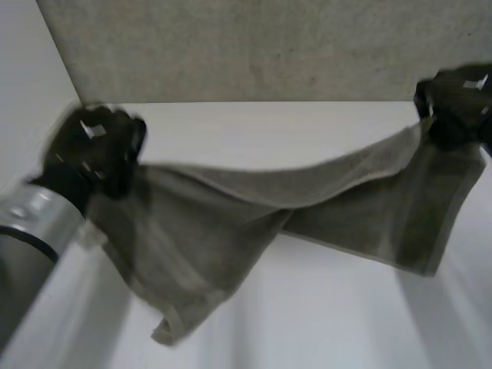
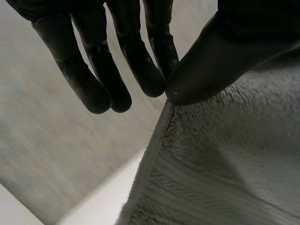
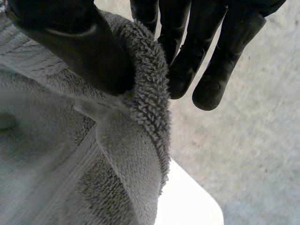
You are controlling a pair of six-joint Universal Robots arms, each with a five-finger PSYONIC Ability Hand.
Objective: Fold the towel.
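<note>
**A:** Looking down from above, where's the towel (image 1: 231,223)?

**B:** Up off the white table (image 1: 323,323), slung between the two hands. The left hand (image 1: 92,150) has one end by the table's far left corner. The right hand (image 1: 453,108) has the other end at the far right corner. The cloth sags and twists in the middle, and a loose corner droops toward the near edge. Whether it touches the tabletop I cannot tell. A grey wall (image 1: 269,46) stands behind the far edge.

**A:** And from the left wrist?

**B:** The left hand (image 2: 220,56) nips the towel (image 2: 225,159) at its hemmed edge, thumb tip pressed against one finger. The other fingers (image 2: 84,79) hang straight and free beside it.

**A:** The right wrist?

**B:** The right hand (image 3: 70,47) has its thumb down on a rolled-over edge of the towel (image 3: 117,159), squeezing it against the fingers (image 3: 218,75) behind. The cloth hangs below the palm.
</note>
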